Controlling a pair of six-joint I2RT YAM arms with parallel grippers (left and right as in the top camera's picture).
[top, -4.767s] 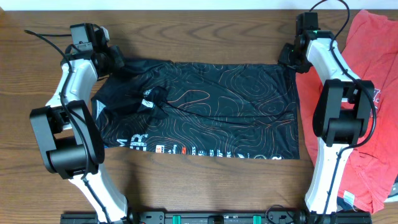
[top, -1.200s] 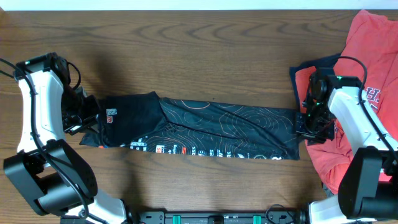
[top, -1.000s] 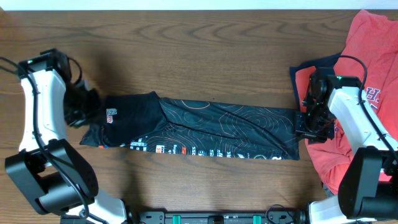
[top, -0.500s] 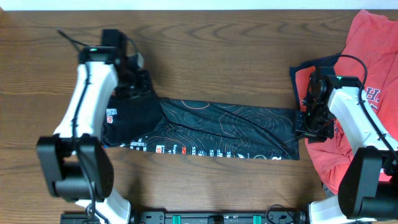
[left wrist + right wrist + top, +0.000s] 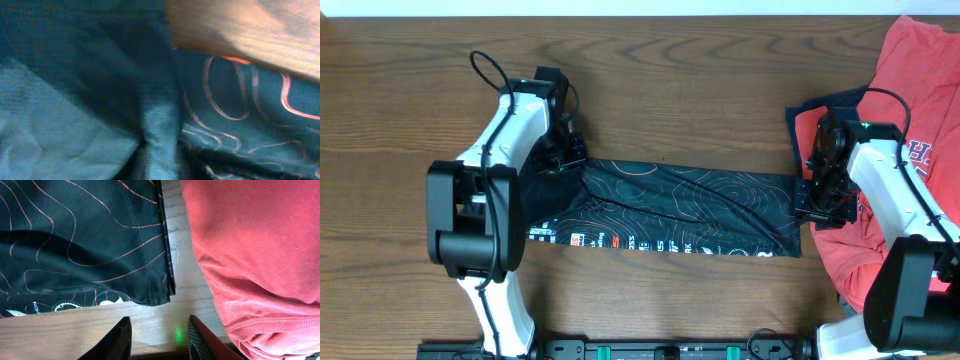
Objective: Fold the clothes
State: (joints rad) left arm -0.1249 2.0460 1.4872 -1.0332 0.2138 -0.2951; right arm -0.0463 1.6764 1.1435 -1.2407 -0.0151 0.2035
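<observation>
Lying folded long, the jersey [image 5: 690, 205]: right claw [image 5: 159, 324] spread beside its hem, left claw [image 5: 563, 158] over it, grip untellable.

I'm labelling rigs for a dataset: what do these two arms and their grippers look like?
The left arm and right arm match: white shells, chunky black joints, thin black cables looping off. The right gripper has two dark, tapered fingers.

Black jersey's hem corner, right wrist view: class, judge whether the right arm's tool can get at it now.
Probably yes. The right tool stands open just short of the corner of the black jersey, with only bare table between; the red T-shirt lies beside, not across.
</observation>
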